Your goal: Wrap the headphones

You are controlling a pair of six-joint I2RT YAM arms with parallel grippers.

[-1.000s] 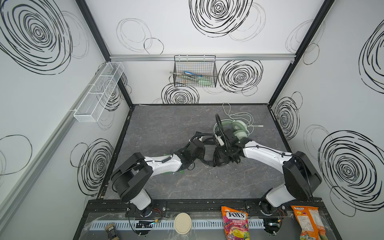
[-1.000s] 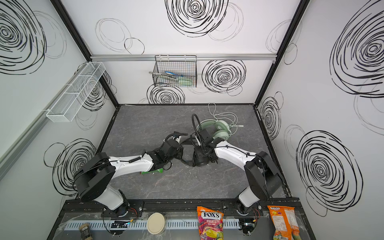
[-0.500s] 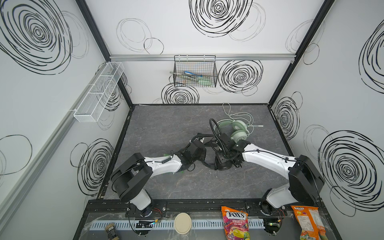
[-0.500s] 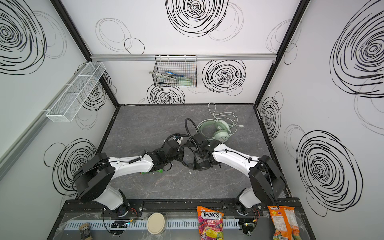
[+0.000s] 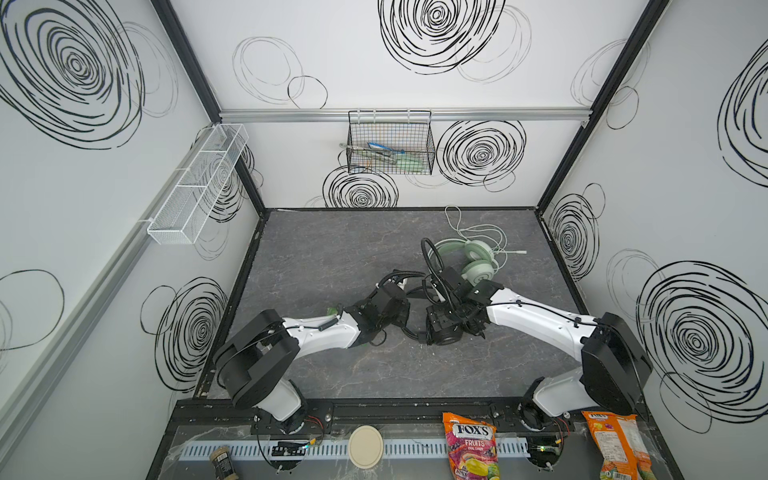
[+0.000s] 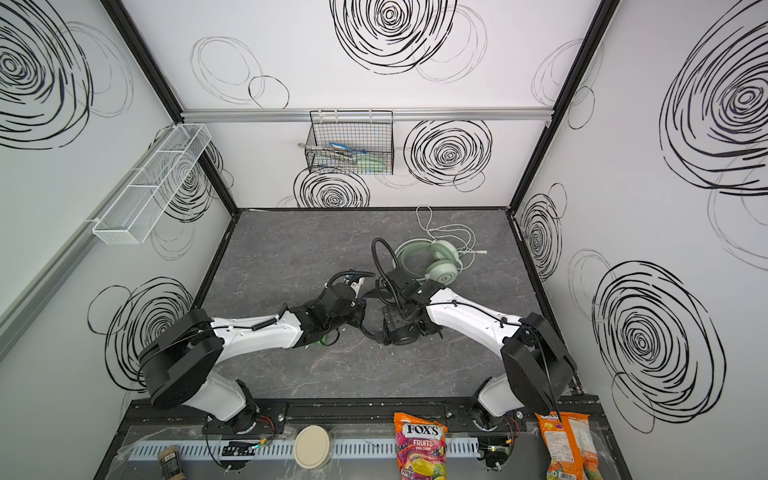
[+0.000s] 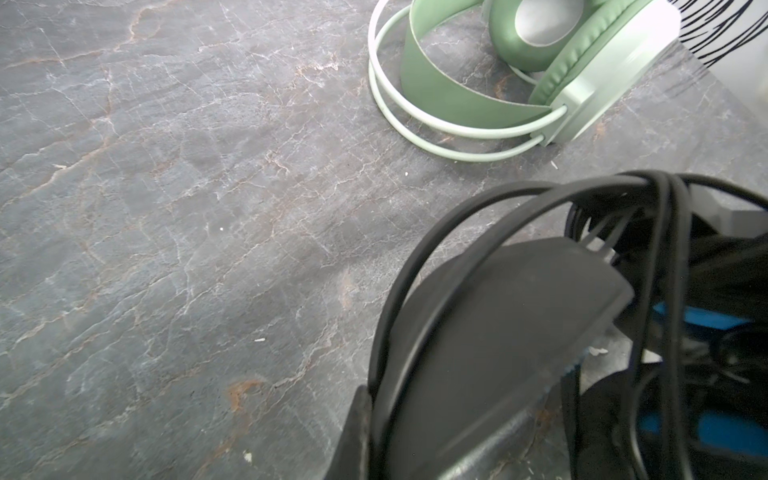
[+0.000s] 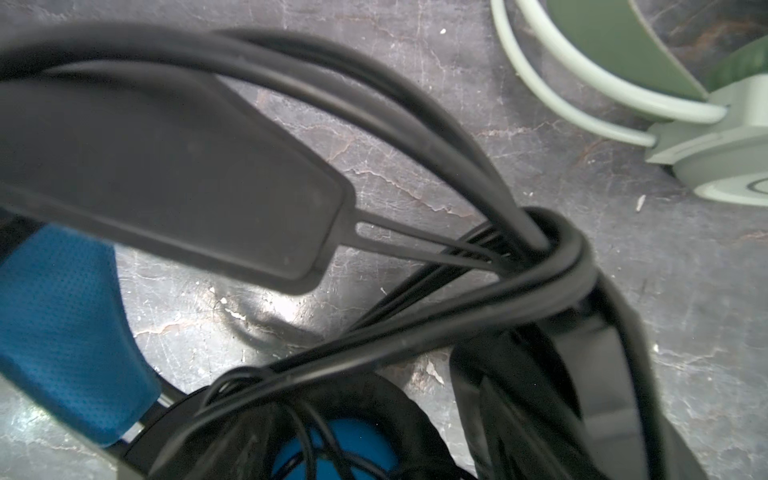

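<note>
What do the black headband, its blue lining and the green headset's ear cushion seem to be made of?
Black headband: probably soft rubber or plastic, matte, no gloss.
Blue lining: mesh fabric, tiny holes show.
Green ear cushion: likely faux leather, smooth with a faint sheen.

Your dark marbled tabletop [image 5: 332,257] carried the mint green headset [image 5: 478,270] toward its back right, pale cable [image 5: 513,252] strewn beside it. The black headset [image 5: 442,334] sat mid-table.
</note>
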